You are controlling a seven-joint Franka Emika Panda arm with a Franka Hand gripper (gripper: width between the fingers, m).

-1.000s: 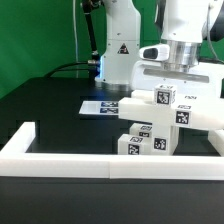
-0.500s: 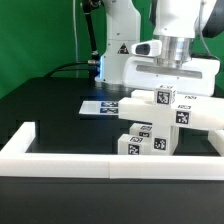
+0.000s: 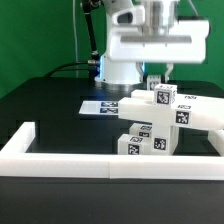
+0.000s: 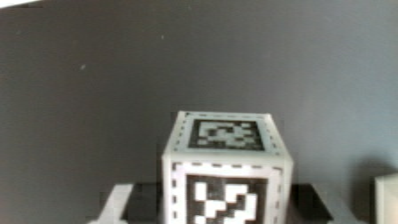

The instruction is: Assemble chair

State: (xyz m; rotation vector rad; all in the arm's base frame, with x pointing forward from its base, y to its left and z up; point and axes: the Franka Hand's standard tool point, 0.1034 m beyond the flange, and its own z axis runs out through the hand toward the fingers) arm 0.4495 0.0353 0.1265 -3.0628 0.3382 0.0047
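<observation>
One robot arm hangs over a black table (image 3: 40, 110). Its gripper (image 3: 156, 75) sits in the upper right of the exterior view, above the chair (image 3: 160, 120) and not touching it. Only the tips of its fingers (image 3: 164, 73) show beneath the wide white hand, and they are blurred, but the jaws are partly closed. A small tagged block is held between them.

The chair, partly built, stands at centre right of the exterior view. It is a cluster of white blocks bearing black-and-white square tags. A long bar (image 3: 190, 112) slants across the top towards the right edge, a short upright post (image 3: 163, 96) rises just under the gripper, and more tagged blocks are stacked below. The cluster stands just behind a low white wall (image 3: 60, 158) that runs across the bottom of the frame and turns back on the left.

Behind the chair, at mid-frame, the marker board (image 3: 98, 105) lies flat on the table.

The wrist view looks down on the held block, filling the lower centre, with a tag on its top face and another on its side, against the dark table (image 4: 107, 90).
</observation>
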